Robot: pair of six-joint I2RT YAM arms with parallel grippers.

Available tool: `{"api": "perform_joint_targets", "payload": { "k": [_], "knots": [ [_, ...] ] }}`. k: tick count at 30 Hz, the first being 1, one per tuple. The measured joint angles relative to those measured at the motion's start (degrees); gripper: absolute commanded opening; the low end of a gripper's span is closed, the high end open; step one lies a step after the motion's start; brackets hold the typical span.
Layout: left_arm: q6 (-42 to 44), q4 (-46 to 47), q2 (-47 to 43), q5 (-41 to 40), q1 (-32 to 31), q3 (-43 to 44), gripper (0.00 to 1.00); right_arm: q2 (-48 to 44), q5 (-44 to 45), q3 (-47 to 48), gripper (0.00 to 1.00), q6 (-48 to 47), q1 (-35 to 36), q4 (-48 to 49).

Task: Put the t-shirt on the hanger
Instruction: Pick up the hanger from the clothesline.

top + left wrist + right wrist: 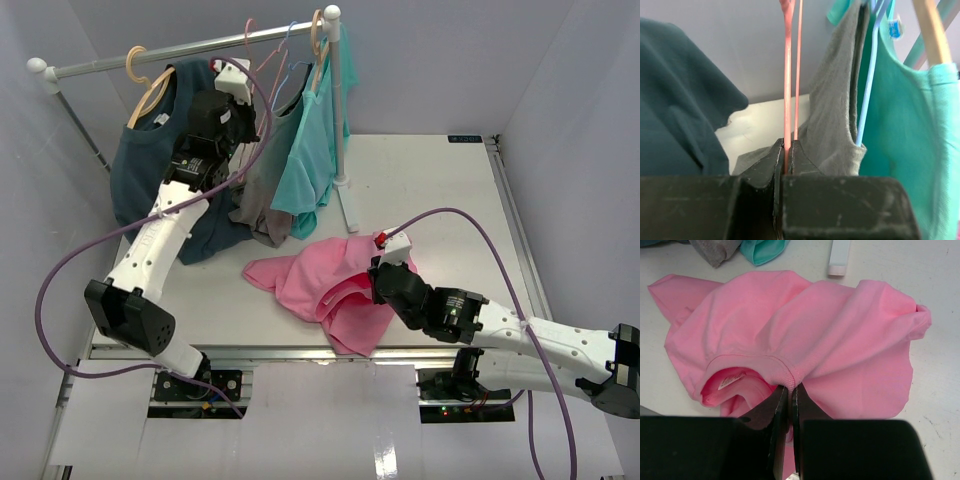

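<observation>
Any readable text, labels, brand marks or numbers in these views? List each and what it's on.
Nothing legible.
Neck tag inside the pink t-shirt collar: faint print, too blurred to read.
Dark plate at the far edge of the table: light marks, too small to read.
Blue tag beside the turquoise shirt: blurred, unreadable.

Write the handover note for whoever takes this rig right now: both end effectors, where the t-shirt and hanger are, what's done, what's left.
Left end effector: shut on the wire of the pink hanger, up at the rail, between the dark shirt and the grey shirt.
Right end effector: shut on the collar of the pink t-shirt, which lies crumpled on the table.
Done: both things are gripped.
Left: bring the hanger down from the rail and work it into the collar; the shirt is not yet on it.
</observation>
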Motion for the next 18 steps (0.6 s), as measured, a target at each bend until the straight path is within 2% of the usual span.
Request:
{"api": "perform_joint_targets", "payload": {
  "k": [9,14,18],
  "knots": [
    [0.8,-0.1,-9.0,-4.1,0.0,-0.8,0.0,0.0,0.0,0.0,0.08,0.0,0.0,0.0],
    [-1.3,-5.6,-13.2,-5.7,0.0,-2.2,0.0,-0.1,0.0,0.0,0.08,0.0,0.0,0.0],
    [-4.2,-11.6,-17.6,-6.8,0.0,-8.5,0.0,-0.9,0.1,-0.1,0.08,-0.1,0.0,0.0]
  ]
}}
